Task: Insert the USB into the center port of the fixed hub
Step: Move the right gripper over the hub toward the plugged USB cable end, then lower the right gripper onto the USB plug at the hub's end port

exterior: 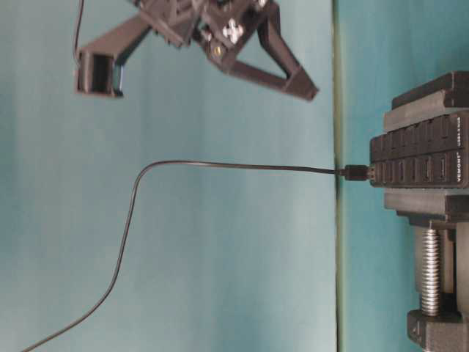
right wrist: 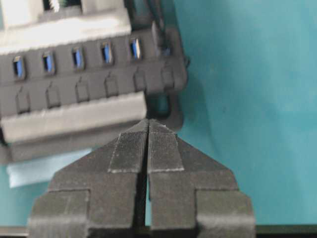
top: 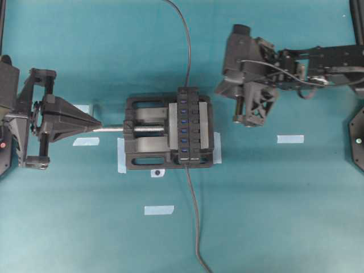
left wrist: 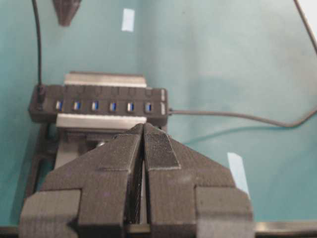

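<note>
The fixed hub point(top: 187, 126) is a long black bar clamped in a vise, with its row of blue ports facing up. The center port point(top: 185, 121) point(left wrist: 94, 106) point(right wrist: 78, 57) shows its blue tongue uncovered. The USB point(exterior: 357, 172) point(left wrist: 39, 98) point(right wrist: 166, 49) is a small black plug. It stands upright at the far end of the port row, and its thin cable point(top: 185, 34) rises away. My left gripper point(top: 98, 124) point(left wrist: 143, 126) is shut and empty, its tip at the vise screw. My right gripper point(top: 245, 120) point(right wrist: 148, 120) point(exterior: 311, 92) hangs shut and empty, raised to the right of the hub.
The black screw vise point(top: 142, 132) holds the hub, with its threaded rod point(top: 111, 129) pointing left. The hub's own cable point(top: 196, 227) leaves its near end toward the front table edge. Pale blue tape strips point(top: 290, 139) point(top: 158, 210) lie on the teal table.
</note>
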Controlling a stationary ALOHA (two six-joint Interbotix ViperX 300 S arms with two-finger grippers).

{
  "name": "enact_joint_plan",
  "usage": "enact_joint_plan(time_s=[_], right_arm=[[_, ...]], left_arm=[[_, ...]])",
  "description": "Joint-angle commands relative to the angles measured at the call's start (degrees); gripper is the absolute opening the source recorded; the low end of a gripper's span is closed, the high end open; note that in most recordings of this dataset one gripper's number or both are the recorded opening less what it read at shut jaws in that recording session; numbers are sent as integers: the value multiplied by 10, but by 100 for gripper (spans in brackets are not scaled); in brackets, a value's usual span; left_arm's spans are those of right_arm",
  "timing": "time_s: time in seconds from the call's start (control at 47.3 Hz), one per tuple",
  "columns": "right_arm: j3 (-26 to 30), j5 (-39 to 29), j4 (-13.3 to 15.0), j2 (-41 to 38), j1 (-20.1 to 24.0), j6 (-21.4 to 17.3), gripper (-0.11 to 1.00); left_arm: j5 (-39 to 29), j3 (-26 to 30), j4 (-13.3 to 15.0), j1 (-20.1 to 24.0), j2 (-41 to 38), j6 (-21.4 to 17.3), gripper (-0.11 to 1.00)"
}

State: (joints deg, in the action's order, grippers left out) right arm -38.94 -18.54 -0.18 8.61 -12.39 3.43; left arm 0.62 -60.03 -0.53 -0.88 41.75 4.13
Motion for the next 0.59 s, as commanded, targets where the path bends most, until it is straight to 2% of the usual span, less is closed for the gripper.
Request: enact_joint_plan(time_s=[0.0,0.571], right_arm=[[20,2,1,-4,-4,15,-1],[61,6,1,-66,-17,56,-1]], left_arm=[[3,17,-1,-1,0,1,0],[2,15,0,0,0,1,0]])
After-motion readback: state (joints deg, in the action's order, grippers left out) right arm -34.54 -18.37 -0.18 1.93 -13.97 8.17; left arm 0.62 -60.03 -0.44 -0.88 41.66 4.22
